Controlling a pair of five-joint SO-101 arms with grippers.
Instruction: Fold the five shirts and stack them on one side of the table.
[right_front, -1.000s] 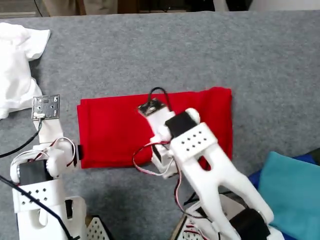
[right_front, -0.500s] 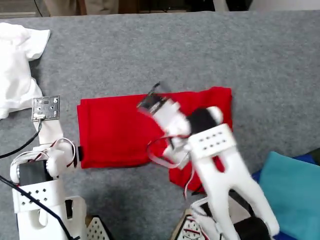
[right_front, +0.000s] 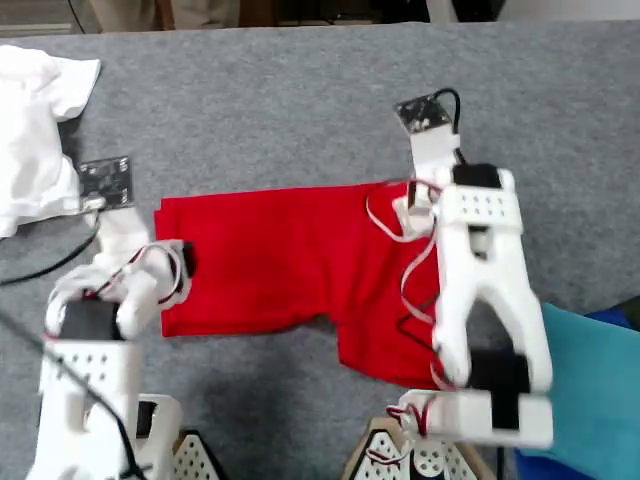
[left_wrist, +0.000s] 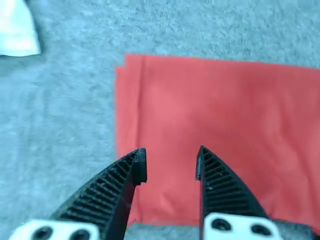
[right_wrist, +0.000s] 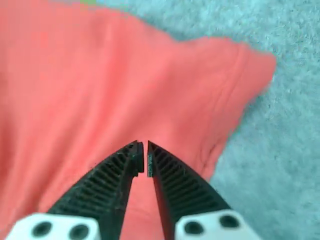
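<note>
While the tabletop (right_front: 300, 90) is carrying the red shirt (right_front: 270, 260) only half squared, with its near right flap sagging out of line, you are risking a crooked fold by pulling one side alone. Your left gripper (left_wrist: 170, 165) is hovering with fingers spread over the shirt's left edge. Your right gripper (right_wrist: 145, 152) is holding its fingers closed over the right sleeve, possibly pinching cloth.

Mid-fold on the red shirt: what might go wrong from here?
1. The red shirt lies uneven: its right part sticks out toward the arms, past the rest, so the next fold may come out crooked.
2. The right gripper is shut just over the cloth. If it moves like that, it may drag and wrinkle the cloth rather than grasp it.
3. The left gripper hangs open near the shirt's left edge and may pinch only one layer.
</note>
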